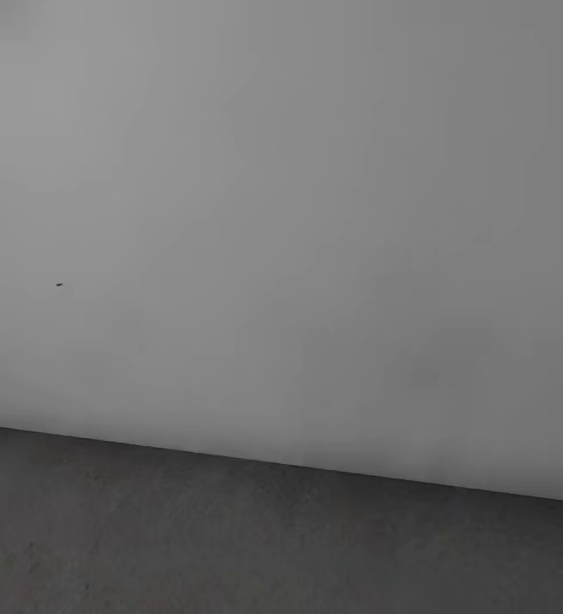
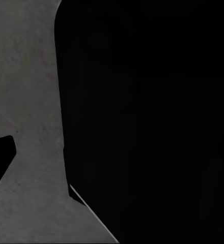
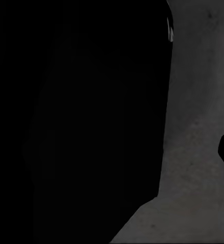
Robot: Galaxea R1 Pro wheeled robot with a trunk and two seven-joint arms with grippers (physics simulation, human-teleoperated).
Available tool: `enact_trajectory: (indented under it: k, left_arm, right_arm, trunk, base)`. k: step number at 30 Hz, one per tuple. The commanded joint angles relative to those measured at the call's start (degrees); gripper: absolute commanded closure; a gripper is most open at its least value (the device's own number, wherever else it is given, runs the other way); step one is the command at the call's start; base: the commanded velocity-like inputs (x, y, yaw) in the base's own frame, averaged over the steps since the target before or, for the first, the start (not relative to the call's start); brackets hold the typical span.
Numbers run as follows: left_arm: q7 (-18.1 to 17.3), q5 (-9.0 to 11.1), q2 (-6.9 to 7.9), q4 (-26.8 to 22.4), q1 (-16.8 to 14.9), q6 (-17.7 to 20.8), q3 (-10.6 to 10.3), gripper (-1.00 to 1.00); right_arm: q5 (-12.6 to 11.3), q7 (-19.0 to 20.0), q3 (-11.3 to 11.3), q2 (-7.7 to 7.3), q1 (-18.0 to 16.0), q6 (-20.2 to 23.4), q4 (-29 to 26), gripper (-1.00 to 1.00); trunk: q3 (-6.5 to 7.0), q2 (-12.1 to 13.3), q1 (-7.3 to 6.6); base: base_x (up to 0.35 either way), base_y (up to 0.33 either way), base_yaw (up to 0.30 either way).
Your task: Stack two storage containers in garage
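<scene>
Grey wall (image 1: 281, 213), concrete floor (image 1: 230, 546)

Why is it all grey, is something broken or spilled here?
Nothing looks broken or spilled. The head view faces a plain light grey wall that meets the dark grey floor. The one odd thing is a tiny dark speck on the wall, too small to identify. The wrist views show rough grey floor beside big black shapes.
</scene>
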Motion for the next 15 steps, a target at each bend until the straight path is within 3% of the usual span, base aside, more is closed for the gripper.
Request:
enact_trajectory:
  k: [1, 15]
  left_arm:
    - [0.0, 0.0, 0.0, 0.0, -0.01, 0.0, 0.0, -1.0]
    - [-0.09, 0.0, 0.42, -1.93, -0.09, -0.09, 0.09, -1.0]
  right_arm:
    - [0.0, 0.0, 0.0, 0.0, -0.01, 0.0, 0.0, -1.0]
    - [0.46, -0.05, 0.66, 0.09, -0.09, -0.19, -0.09, -1.0]
  trunk:
    - [-0.03, -0.02, 0.0]
    - [-0.03, -0.02, 0.0]
  base:
    - [0.0, 0.0, 0.0]
    - [0.0, 0.0, 0.0]
